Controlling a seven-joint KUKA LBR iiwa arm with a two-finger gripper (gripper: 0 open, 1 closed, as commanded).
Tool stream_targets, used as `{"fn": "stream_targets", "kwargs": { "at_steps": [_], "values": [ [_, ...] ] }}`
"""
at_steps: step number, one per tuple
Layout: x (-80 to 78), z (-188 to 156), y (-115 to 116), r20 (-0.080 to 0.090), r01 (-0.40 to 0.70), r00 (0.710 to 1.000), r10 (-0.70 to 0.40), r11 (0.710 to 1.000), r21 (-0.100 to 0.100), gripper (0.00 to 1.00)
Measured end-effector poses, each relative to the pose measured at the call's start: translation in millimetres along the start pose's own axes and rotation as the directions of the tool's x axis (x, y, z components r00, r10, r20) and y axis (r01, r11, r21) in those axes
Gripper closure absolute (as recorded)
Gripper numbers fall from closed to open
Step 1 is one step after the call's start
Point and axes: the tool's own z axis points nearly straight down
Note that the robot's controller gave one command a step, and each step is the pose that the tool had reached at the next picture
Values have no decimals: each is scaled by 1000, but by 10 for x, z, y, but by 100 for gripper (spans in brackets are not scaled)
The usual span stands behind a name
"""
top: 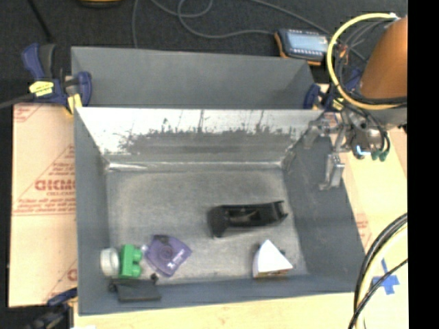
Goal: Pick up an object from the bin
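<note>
End effector, grip unclear, over right bin wall, apart from black object.

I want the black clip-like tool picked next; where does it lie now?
The black tool lies on the bin floor, right of centre, just up-left of the white wedge.

red printed lettering on the cardboard at left
</note>
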Motion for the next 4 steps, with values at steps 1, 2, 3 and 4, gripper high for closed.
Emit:
{"fn": "stream_targets", "kwargs": {
  "at_steps": [1, 2, 3, 4],
  "values": [
    [-15, -52, 8, 8, 4, 1000, -4, 1000, 2, 0],
    [31, 590, 257, 10, 107, 994, -107, 994, 3, 0],
    [337, 780, 774, 6, 35, 999, -35, 999, -1, 0],
    [249, 911, 875, 8, 233, 972, -233, 973, 1, 0]
  ]
}}
